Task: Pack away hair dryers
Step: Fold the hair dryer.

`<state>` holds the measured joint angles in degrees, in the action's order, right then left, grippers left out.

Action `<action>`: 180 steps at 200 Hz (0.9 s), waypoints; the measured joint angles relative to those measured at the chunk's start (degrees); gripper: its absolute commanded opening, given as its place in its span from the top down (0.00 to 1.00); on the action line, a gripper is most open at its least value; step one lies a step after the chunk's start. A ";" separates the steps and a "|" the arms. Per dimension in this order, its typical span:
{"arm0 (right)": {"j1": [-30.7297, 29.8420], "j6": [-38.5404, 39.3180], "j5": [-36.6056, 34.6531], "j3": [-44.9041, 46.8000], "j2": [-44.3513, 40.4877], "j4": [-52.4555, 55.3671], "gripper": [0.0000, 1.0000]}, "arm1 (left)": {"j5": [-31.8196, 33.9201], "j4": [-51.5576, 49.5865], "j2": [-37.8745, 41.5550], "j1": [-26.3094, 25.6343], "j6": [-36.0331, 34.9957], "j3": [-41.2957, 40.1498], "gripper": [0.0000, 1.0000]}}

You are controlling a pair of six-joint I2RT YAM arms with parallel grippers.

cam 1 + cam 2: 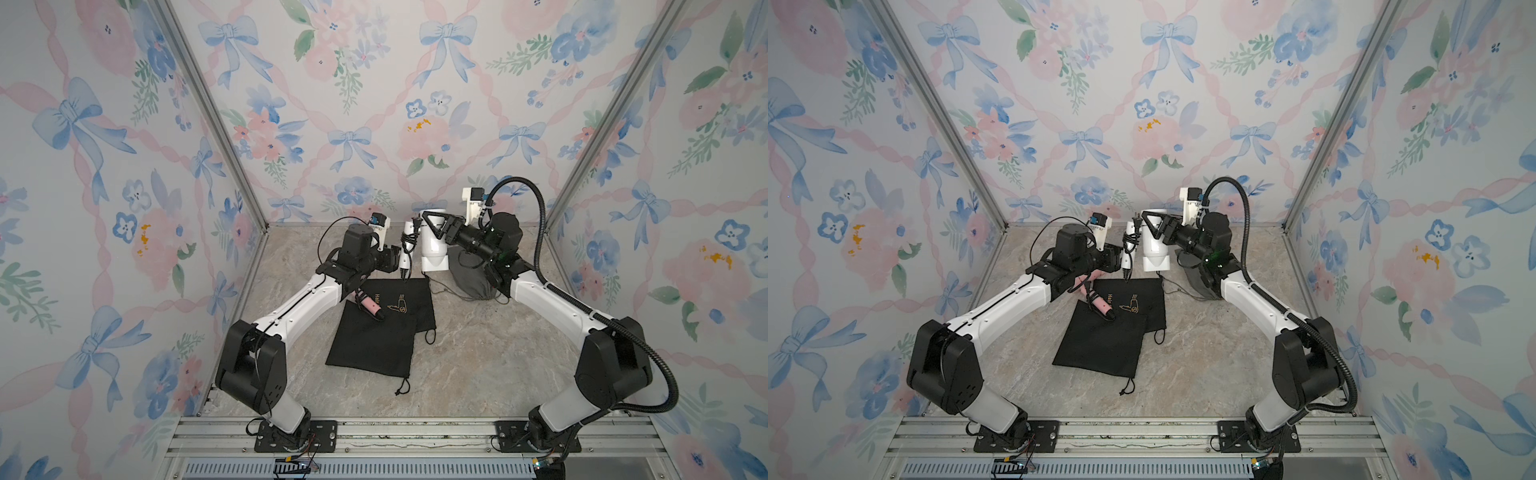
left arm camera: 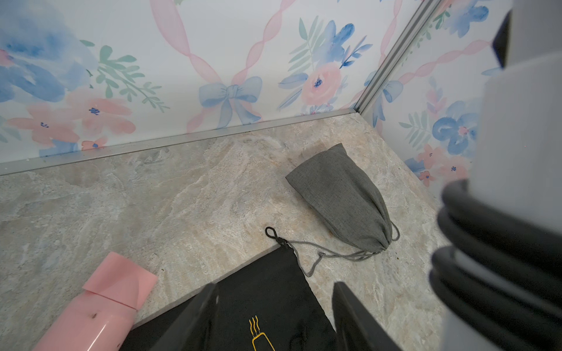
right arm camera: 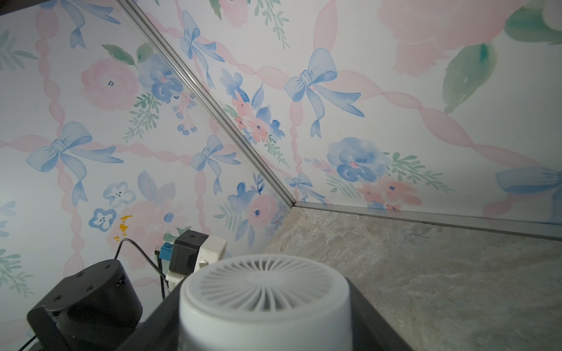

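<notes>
The white hair dryer [image 1: 434, 253] is at the far middle over the counter [image 1: 478, 365], nozzle down, its barrel clamped in the right pincer [image 1: 432, 226]; the left pincer [image 2: 275, 287] stands open and empty just beside its handle; the pink hair dryer [image 1: 368, 305] lies on a black pouch [image 1: 374, 345].

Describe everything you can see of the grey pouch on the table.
The grey pouch is a woven-looking cloth bag, bulging as if filled, its contents hidden. It lies on the marbled table toward the back right corner, mouth cinched shut. Its grey drawstring trails loose to the corner of the black pouch. In both top views the right arm covers part of it.
</notes>
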<state>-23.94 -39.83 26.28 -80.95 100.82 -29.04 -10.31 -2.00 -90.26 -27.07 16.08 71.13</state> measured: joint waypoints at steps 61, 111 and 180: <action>0.17 0.02 0.55 0.00 0.00 0.22 0.68 | 1.14 -0.57 0.00 -1.09 0.02 0.17 0.39; 0.24 -0.02 0.37 -0.02 0.00 0.11 0.68 | 2.71 -1.57 -0.31 -1.90 0.20 1.14 0.40; 0.28 -0.17 -0.61 0.00 0.02 -0.48 0.68 | 4.09 -2.08 -1.09 -2.54 0.63 2.73 0.41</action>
<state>-23.66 -40.01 25.67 -80.95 100.84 -29.52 -6.22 -4.08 -91.35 -29.61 16.71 73.87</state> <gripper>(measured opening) 0.704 0.597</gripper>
